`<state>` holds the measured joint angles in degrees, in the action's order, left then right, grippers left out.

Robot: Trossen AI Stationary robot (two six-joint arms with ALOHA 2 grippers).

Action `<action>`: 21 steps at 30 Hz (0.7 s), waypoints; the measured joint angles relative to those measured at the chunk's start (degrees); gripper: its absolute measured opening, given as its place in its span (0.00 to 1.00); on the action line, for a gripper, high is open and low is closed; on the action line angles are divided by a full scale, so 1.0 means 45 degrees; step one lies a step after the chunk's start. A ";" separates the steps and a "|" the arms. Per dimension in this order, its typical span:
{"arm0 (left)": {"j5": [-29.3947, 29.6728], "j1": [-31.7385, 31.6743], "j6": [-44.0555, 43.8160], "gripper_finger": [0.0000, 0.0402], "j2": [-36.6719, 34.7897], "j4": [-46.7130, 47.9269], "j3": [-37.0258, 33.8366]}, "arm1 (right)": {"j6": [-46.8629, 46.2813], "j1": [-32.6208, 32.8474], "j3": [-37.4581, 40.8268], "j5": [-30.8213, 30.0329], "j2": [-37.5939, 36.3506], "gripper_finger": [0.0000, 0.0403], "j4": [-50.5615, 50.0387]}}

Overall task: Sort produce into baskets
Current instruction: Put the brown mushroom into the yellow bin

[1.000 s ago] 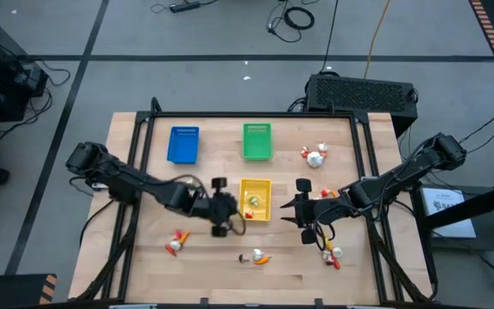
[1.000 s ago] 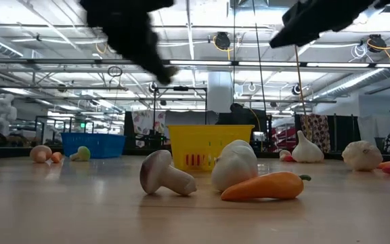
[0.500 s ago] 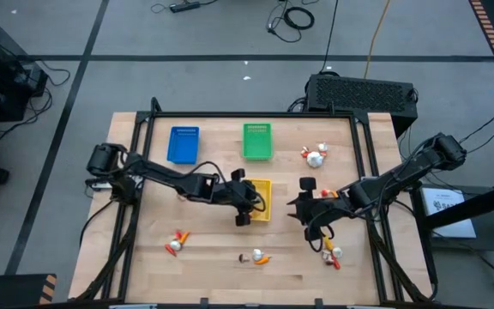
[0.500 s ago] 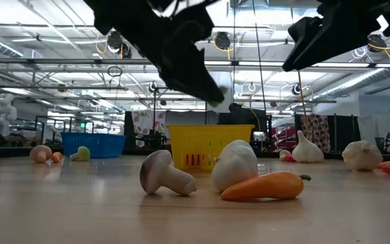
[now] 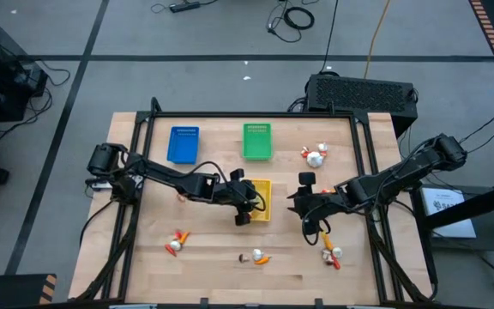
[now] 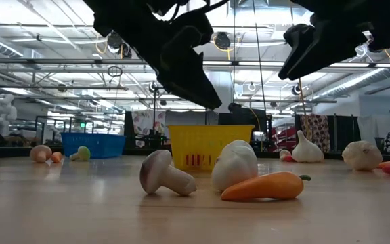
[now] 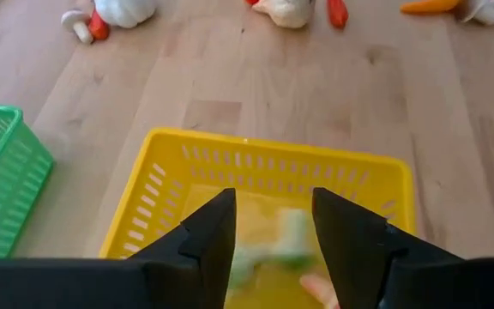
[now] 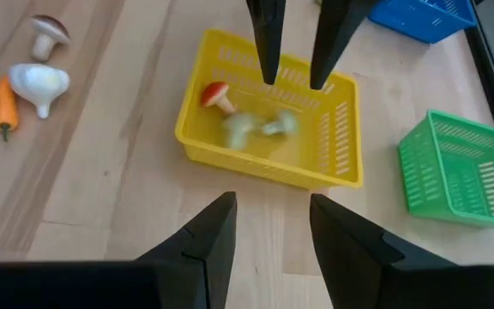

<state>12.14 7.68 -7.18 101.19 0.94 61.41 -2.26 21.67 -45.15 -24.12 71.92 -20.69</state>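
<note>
The yellow basket [image 5: 264, 182] stands mid-table. It holds a red-capped mushroom [image 8: 217, 94] and blurred pale green-white pieces [image 8: 260, 127], which also show in the left wrist view [image 7: 290, 240]. My left gripper [image 5: 252, 199] hangs open and empty just above the basket's left part, as the left wrist view [image 7: 273, 210] shows. My right gripper [image 5: 295, 202] is open and empty, to the basket's right and raised off the table, as its own view [image 8: 268, 210] shows. The blue basket [image 5: 183, 144] and the green basket [image 5: 257, 142] stand at the far side.
Loose produce lies in groups: garlic, red peppers and a mushroom at the far right [image 5: 316, 156], a group near the left [image 5: 174, 243], a mushroom, a garlic and a carrot near the middle [image 5: 256, 256], and a group at the near right [image 5: 331, 253], below my right arm.
My left gripper has swung toward the table's right, from left of the yellow basket to above it, and then held still. A pale piece at its fingertips half a second ago is gone now. Pale pieces show blurred in the basket. My right gripper has shifted slightly toward the far edge.
</note>
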 joint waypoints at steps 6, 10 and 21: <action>0.0001 -0.0049 0.0010 0.47 0.0000 -0.0008 0.0000 | -0.0293 0.0010 0.0000 0.0034 0.0000 0.35 -0.0377; 0.0018 -0.0301 0.0008 0.47 0.0000 0.0259 0.0344 | -0.0727 0.0005 0.0000 0.0039 -0.0001 0.35 -0.1006; -0.1018 -0.2129 0.2071 0.47 0.0235 0.0566 0.3119 | -0.2642 0.0015 0.0000 0.0097 -0.0942 0.35 -0.2423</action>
<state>7.55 -1.90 2.14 102.24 3.49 75.44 -14.15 21.74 -45.15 -23.68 67.68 -31.59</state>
